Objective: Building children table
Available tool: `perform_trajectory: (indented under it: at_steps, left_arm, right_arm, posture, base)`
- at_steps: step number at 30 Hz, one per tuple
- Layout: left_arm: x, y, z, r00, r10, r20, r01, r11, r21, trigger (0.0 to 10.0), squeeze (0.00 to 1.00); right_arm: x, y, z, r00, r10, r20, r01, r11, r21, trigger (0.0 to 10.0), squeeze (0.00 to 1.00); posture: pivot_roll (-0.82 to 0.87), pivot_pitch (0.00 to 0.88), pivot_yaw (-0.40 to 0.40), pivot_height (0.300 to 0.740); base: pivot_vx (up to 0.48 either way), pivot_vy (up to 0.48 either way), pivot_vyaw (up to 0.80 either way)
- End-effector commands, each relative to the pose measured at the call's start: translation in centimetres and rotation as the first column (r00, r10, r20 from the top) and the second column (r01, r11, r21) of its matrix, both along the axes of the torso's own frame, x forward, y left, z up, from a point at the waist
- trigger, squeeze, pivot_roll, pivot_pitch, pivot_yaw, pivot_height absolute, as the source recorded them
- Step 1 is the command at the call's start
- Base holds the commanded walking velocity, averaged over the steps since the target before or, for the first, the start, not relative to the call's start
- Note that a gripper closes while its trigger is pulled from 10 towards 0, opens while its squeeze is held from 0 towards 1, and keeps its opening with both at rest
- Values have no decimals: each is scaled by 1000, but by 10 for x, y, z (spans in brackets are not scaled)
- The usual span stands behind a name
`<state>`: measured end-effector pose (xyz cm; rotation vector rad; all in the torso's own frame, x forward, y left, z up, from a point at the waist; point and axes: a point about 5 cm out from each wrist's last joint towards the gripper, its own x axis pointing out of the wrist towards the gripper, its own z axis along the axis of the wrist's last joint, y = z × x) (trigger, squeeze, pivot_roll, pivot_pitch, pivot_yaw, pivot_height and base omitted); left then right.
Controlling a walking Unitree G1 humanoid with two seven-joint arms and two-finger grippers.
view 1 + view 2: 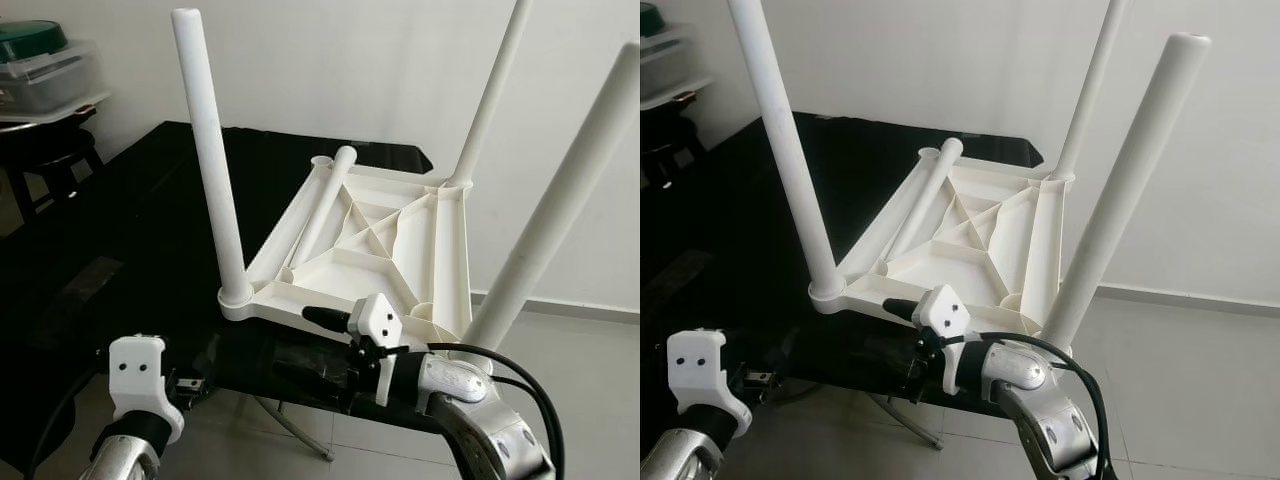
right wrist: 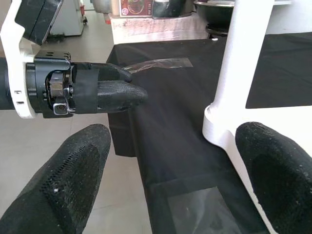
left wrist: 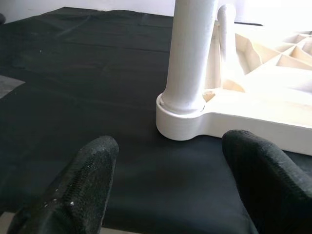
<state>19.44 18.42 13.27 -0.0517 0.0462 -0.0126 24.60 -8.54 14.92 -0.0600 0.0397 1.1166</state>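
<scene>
A white children's table top (image 1: 400, 250) lies upside down on a black-covered table (image 1: 150, 220). Three white legs stand up from its corners: front left (image 1: 210, 150), back right (image 1: 490, 95) and front right (image 1: 565, 200). A loose leg (image 1: 322, 205) lies across the underside. My left gripper (image 3: 171, 144) is open at the black table's front edge, just short of the front left leg's socket (image 3: 180, 119). My right gripper (image 1: 315, 345) is open too, pointing left along the table top's front edge, between the front corners. In the right wrist view a white corner socket (image 2: 219, 122) stands just beyond its right finger.
Plastic containers with a green lid (image 1: 40, 65) are stacked on a dark stand at the far left. A white wall runs behind the table. Grey tiled floor (image 1: 590, 370) lies to the right and below. A metal table leg (image 1: 290, 425) shows under the front edge.
</scene>
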Motion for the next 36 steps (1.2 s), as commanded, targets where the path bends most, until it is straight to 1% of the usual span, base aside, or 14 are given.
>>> perform_trajectory:
  at_steps: [1, 10, 33, 36]
  left_arm:
    - [1, 0, -5, 999, -16, -32, 17, 999, 27, 10000, 0]
    - [1, -1, -4, 999, -21, -31, 22, 999, 34, 10000, 0]
    - [1, -1, -3, 999, -23, -26, 25, 998, 51, 10000, 0]
    - [2, -1, -3, 999, -28, -23, 29, 998, 58, 10000, 0]
  right_arm:
    - [1, -3, -2, 1000, -15, -15, 15, 1000, 10, 10000, 0]
    - [1, -3, -3, 1000, -8, -18, 8, 1000, 8, 10000, 0]
    - [1, -1, -3, 1000, -8, -20, 8, 1000, 10, 10000, 0]
    - [1, -1, -3, 1000, -9, -19, 9, 1000, 10, 10000, 0]
  posture:
    - [-30, 38, -22, 740]
    - [-28, 34, -21, 740]
    - [-28, 31, -12, 740]
    - [-29, 30, -12, 740]
  base:
    - [0, 0, 0]
    - [0, 0, 0]
    - [-255, 0, 0]
    - [0, 0, 0]
